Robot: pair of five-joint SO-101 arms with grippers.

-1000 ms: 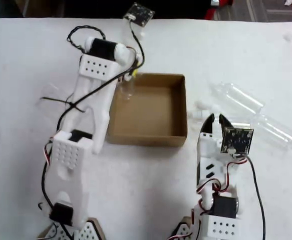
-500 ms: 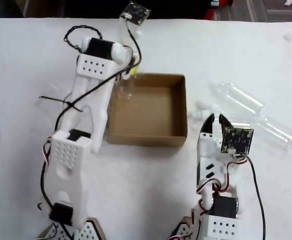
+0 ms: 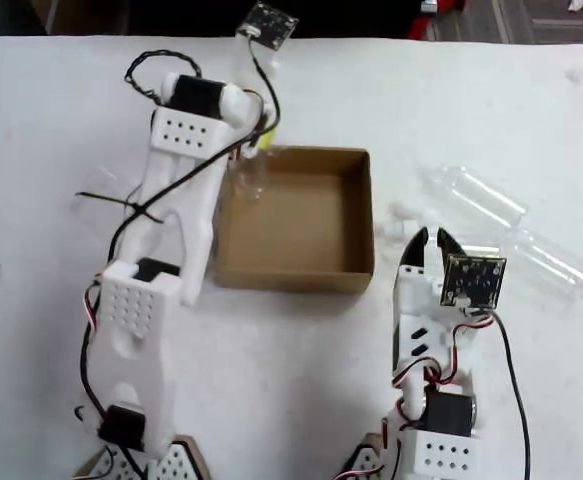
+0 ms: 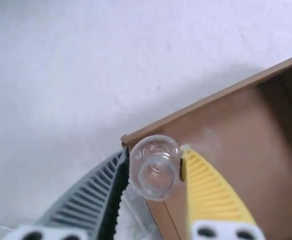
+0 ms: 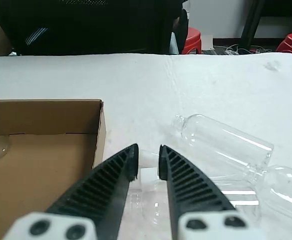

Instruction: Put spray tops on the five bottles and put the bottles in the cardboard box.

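Near right: your right gripper [image 5: 148, 148] sits low over the table [image 3: 511, 110], just right of the cardboard box [image 3: 369, 212]. Its black fingers stand slightly apart and hold nothing. A small white piece [image 5: 147, 161], probably a spray top, lies on the table just past the fingertips.

Right of that, a little farther: three clear bottles lie on their sides, lying close together. The two farther ones have no top fitted, and all three are outside the box.

Centre: the box is open-topped, and the floor you can see is bare brown card.

Far left corner of the box: your left gripper [image 4: 155, 150] is clamped on a fourth clear bottle [image 4: 154, 167], with the grey finger on one side of the neck and the yellow finger on the other. The bottle hangs upright right at the box corner. Its mouth is open, with no spray top on it.

Step in hand, as judged: capping has not begun, and this bottle is being carried at the box uncapped.

Next move calls for the following. Either hold that bottle steady with its mouth up within the right arm's reach, or set it down. Then close the right fingers on the white piece, line it up over the neck, and seat it.

Risk: the neck is smooth and the grip on it is narrow, so the bottle may swivel when the top is pressed on.
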